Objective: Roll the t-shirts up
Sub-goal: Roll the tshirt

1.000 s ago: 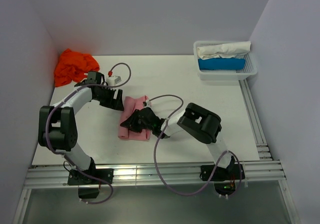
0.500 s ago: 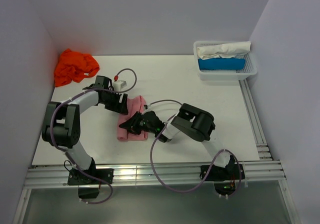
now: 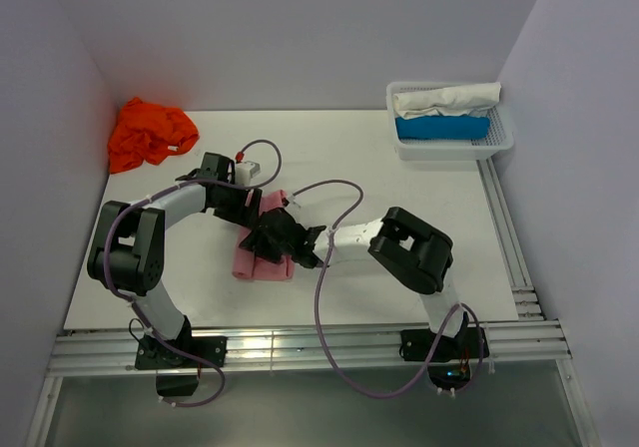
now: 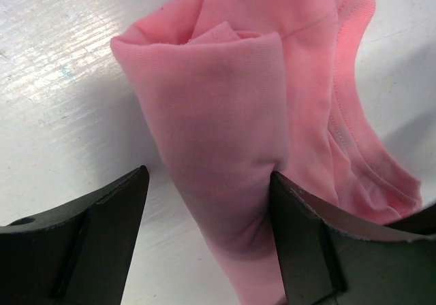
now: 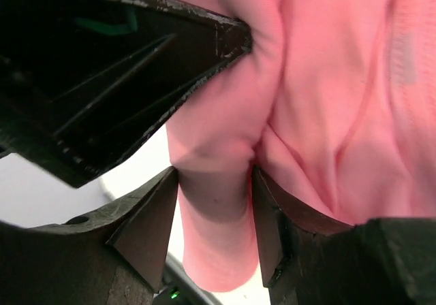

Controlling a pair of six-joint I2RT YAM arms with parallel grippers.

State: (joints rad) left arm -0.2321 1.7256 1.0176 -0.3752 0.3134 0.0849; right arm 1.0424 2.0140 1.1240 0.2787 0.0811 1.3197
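At the centre-left of the table [image 3: 399, 198], the pink t-shirt [image 3: 252, 263] lies as a narrow, partly rolled strip, its long axis running from the far side toward the arm bases. Both arms meet on it. Your left gripper [image 4: 208, 175] sits at the far end of the strip, released. Its jaws straddle the rolled tube, with one finger touching the cloth and the other standing apart with bare table showing between. The tube runs straight out ahead between those jaws, so a close there would catch the roll across its width.

Your right gripper [image 5: 214, 175] comes in from the right side at mid-length. A fold of pink cloth fills the gap and touches both fingers, so it reads as grasping that fold.

The move ahead probably turns on keeping both pincers square to that long axis so the roll stays even.

The orange t-shirt [image 3: 150, 133] lies crumpled in the far left corner, well apart, and your left arm is the nearer one to it.
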